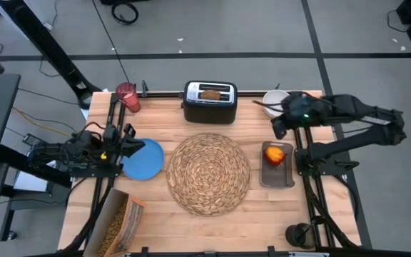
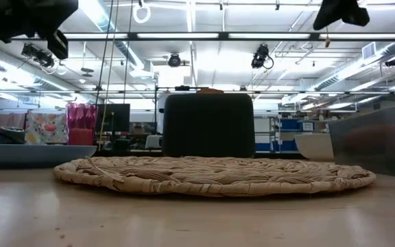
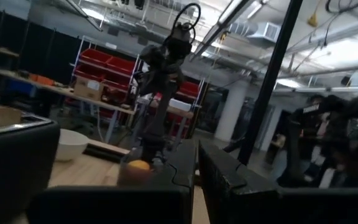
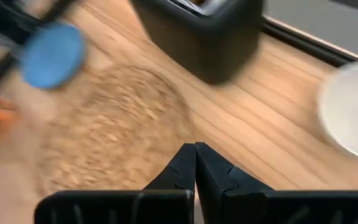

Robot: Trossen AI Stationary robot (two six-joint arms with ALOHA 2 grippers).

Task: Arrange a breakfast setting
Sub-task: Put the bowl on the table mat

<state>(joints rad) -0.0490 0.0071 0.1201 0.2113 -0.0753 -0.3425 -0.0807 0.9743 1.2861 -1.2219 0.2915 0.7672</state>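
While the left gripper (image 1: 128,146), fingers pressed together, sits beside the small blue plate (image 1: 144,158) | right gripper (image 4: 194,163) likewise closed, near white bowl (image 1: 272,100) | large round woven straw placemat (image 1: 208,173) mid-table.

1. The placemat (image 1: 208,173) lies at the table's middle.
2. The plate (image 1: 143,158) lies just left of it.
3. The toaster (image 1: 210,101) stands behind the placemat, the toast slice (image 1: 210,92) in it.
4. The apple (image 1: 275,153) lies in a tray (image 1: 277,176) (right of the placemat).
5. The bowl (image 1: 273,101) sits behind the tray.
6. The cup (image 1: 127,96) stands back left.
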